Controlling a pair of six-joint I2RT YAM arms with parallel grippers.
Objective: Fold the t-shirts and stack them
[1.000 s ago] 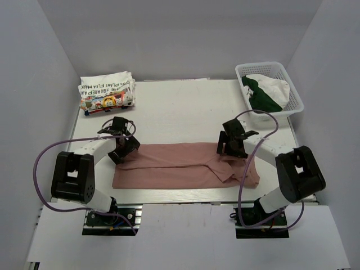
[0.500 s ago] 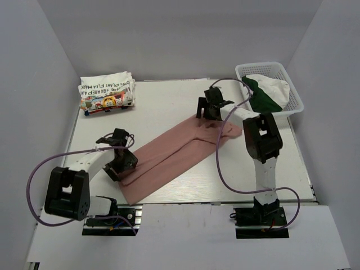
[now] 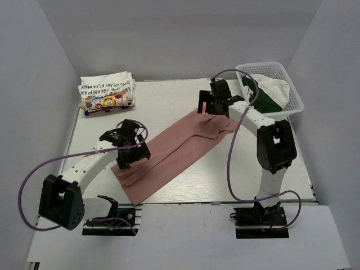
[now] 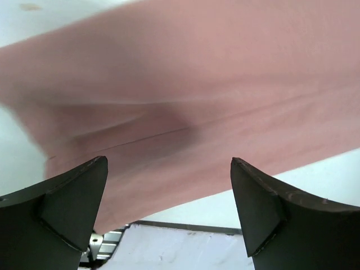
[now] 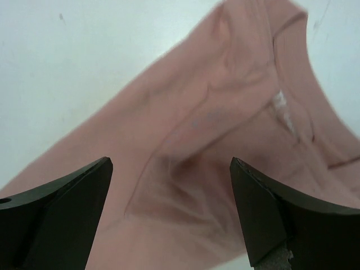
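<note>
The dusty-pink shirt [image 3: 174, 149] lies folded into a long strip, running diagonally from the near left to the far right of the table. It fills the left wrist view [image 4: 185, 101] and the right wrist view [image 5: 225, 169]. My left gripper [image 3: 130, 156] is open over the strip's near-left end. My right gripper [image 3: 212, 107] is open over the collar end at the far right. Neither holds cloth. The white shirt with cartoon graphics [image 3: 106, 93] lies folded at the far left corner.
A white basket [image 3: 269, 86] at the far right holds green and white cloth. The table's near edge shows just below the pink strip's lower end [image 4: 185, 230]. Purple cables loop from both arms.
Both arms swung the pink strip from lying along the near edge to lying diagonally. The right gripper moved toward the far edge and slightly left, the left gripper shifted right onto the strip's lower end.
</note>
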